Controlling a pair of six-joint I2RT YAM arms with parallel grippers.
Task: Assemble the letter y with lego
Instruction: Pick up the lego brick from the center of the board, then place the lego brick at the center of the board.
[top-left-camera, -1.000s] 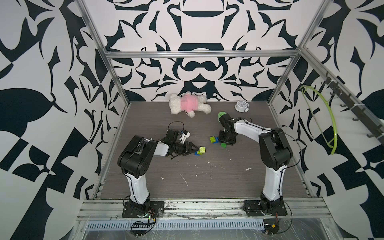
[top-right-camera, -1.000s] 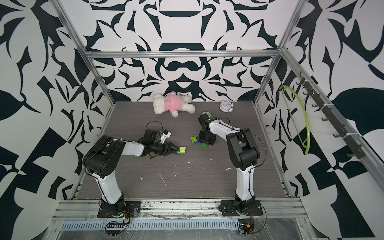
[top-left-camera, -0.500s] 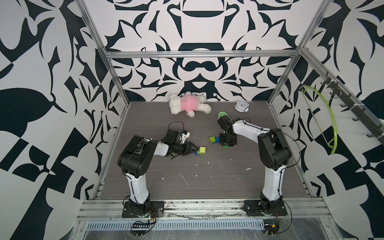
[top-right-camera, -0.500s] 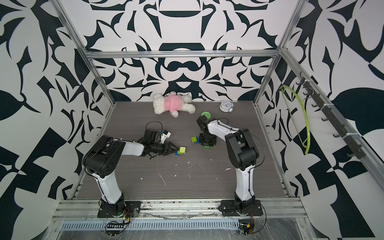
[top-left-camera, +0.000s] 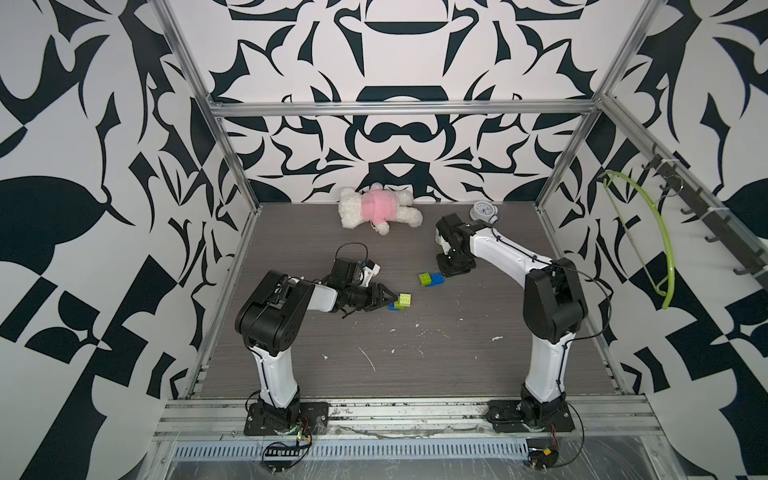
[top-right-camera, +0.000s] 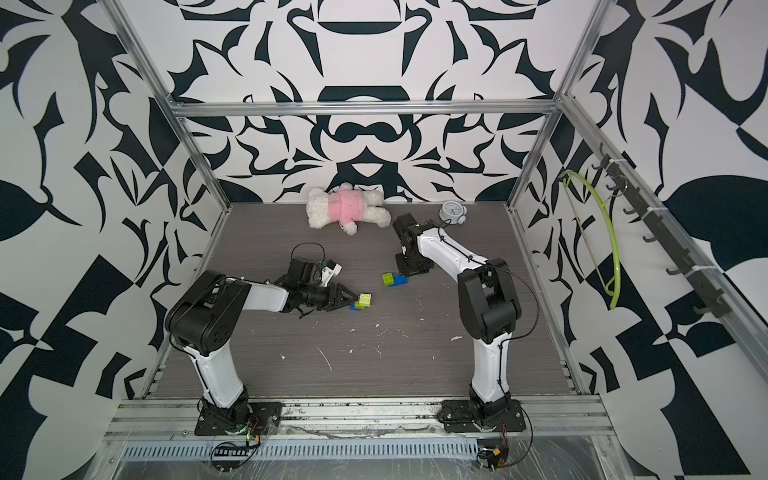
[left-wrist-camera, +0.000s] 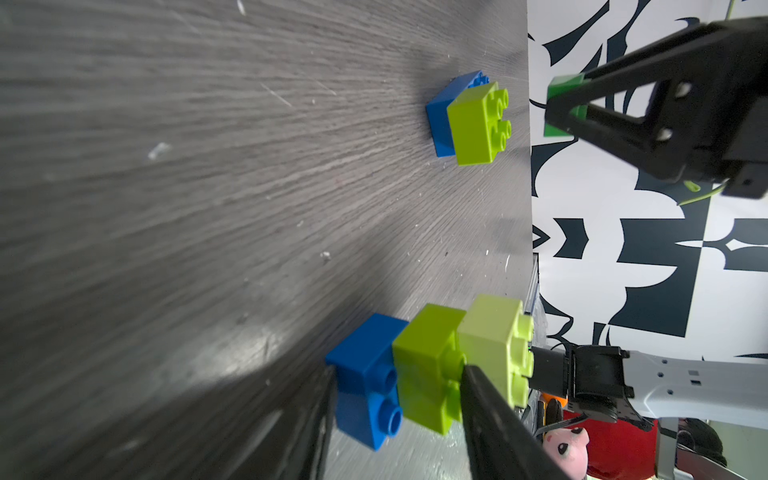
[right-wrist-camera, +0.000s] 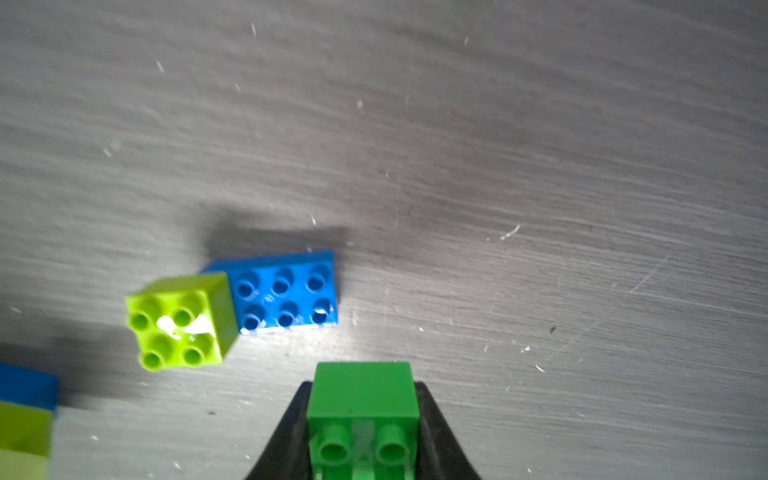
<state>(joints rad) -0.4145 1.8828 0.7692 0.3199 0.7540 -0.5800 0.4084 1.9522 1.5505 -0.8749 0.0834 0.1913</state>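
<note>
Grey wood-grain counter. Left gripper pinches an upright stack: small blue brick, lime green brick, pale yellow brick. Beyond, second lime green brick sits on wide blue brick. Right gripper clamps dark green brick. Clock face unreadable.

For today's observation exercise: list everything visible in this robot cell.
table: 1, grey wood-grain
plush toy: 1, white and pink, back centre
alarm clock: 1, pale, back right
hanger: 1, lime green, right wall
wide blue brick: 1, blue, mid-table
small blue brick: 1, blue, end of stack in left gripper
pale yellow brick: 1, stack's other end
lime green bricks: 2, one atop wide blue brick, one mid-stack
dark green brick: 1, in right gripper
left gripper: black, closed on stack
right gripper: black, shut
</note>
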